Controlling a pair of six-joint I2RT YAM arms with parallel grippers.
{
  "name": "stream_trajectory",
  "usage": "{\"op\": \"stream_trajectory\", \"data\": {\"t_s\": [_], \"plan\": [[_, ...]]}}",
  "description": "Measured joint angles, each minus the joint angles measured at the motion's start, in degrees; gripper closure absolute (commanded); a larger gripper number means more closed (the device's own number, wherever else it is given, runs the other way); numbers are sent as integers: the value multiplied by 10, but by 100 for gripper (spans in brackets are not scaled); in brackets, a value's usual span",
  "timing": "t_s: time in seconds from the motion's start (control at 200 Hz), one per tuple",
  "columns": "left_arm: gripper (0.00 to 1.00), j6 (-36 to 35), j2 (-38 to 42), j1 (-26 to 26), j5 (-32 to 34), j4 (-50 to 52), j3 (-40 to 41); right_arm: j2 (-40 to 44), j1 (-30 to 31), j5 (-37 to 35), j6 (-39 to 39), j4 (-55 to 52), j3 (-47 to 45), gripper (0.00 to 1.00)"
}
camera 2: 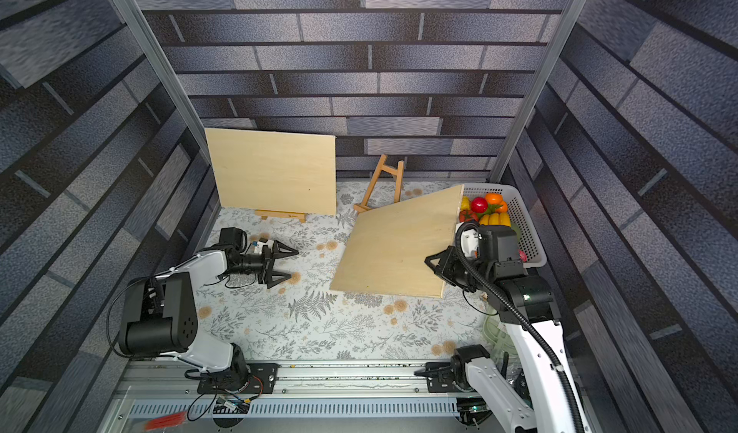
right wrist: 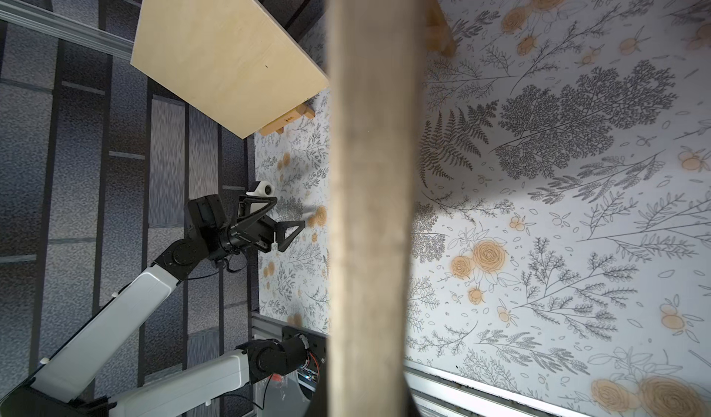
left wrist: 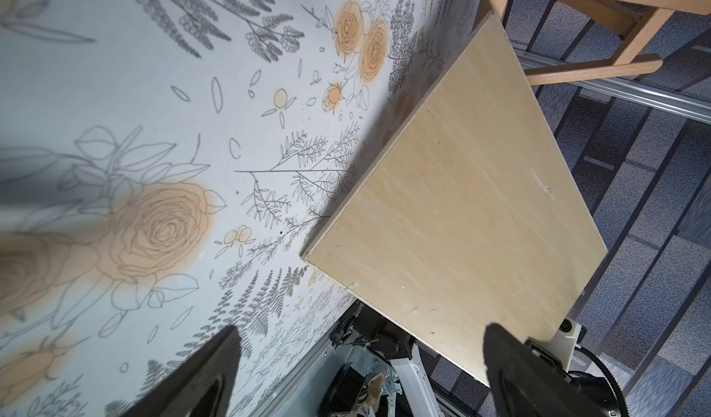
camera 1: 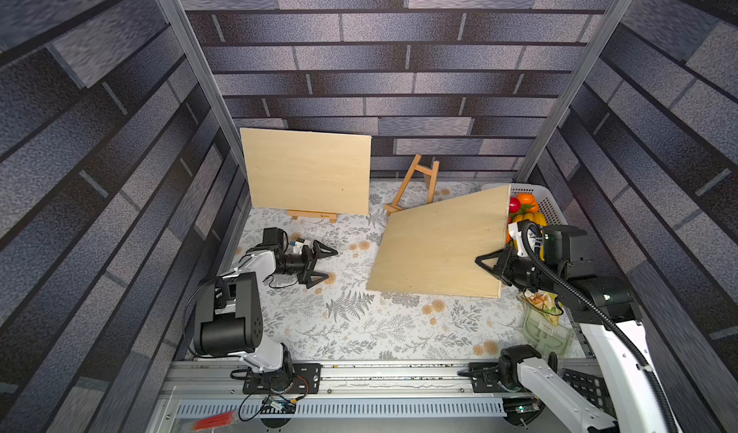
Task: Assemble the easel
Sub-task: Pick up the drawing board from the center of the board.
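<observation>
A plywood board [camera 1: 307, 169] stands on a small wooden easel [camera 1: 312, 215] at the back left. A second, bare easel [camera 1: 415, 181] [camera 2: 381, 183] stands near the back wall, its foot just behind the second board [camera 1: 443, 243] [camera 2: 399, 247]. My right gripper [camera 1: 485, 265] [camera 2: 433, 265] is shut on that board's right edge and holds it tilted above the table; the right wrist view shows the board edge-on [right wrist: 369, 203]. My left gripper [camera 1: 331, 266] [camera 2: 294, 264] [left wrist: 361, 330] hovers open and empty at the left, facing the held board [left wrist: 461, 222].
A white basket [camera 1: 535, 199] of toy vegetables sits at the back right, behind the right arm. A green plastic container [camera 1: 547, 327] lies at the front right. A small white and blue camera is mounted on the left wrist. Walls close in on three sides.
</observation>
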State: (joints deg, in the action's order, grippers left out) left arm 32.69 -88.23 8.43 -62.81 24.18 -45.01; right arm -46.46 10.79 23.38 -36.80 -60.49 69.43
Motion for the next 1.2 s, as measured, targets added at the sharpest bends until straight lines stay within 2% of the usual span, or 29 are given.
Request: {"op": "stream_trajectory", "data": {"t_s": [0.145,0.316,0.601,0.721,0.977,1.202], "plan": [[0,14,0,-16,-4,-14,0,-14,-1,-6,8,-19,27,100],[0,49,-5,-82,-12,-57,-8,-25,-1,-3,8,-26,50,100],[0,146,-110,-168,-15,-204,-66,-33,-1,29,-5,-31,102,100],[0,165,-139,-169,-15,-232,-96,-33,-1,42,-14,-30,113,100],[2,219,-142,-150,-30,-288,-138,-33,-1,61,-54,9,101,100],[11,333,-159,-166,-48,-422,-163,-40,-3,93,-71,50,97,100]]}}
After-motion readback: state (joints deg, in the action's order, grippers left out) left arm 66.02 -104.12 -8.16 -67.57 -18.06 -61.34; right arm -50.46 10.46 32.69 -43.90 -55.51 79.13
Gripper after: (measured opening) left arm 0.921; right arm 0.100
